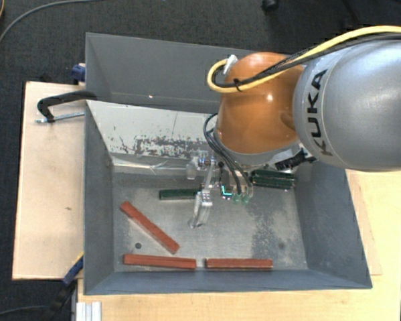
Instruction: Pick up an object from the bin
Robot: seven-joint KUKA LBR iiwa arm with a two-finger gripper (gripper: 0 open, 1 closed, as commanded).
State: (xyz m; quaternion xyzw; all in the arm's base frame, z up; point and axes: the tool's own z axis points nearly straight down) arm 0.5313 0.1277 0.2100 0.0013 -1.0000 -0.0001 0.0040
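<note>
My gripper hangs below the arm's orange cover, over the middle of the bin floor. A dark green flat stick lies just left of it, with its right end running up to the gripper; whether they touch I cannot tell. A second dark green stick lies to the right, partly hidden under the arm. A reddish-brown stick lies slanted on the floor, left of and in front of the gripper.
Two more reddish-brown sticks lie end to end along the front wall, one on the left and one on the right. The arm and its cover hide the back right of the bin.
</note>
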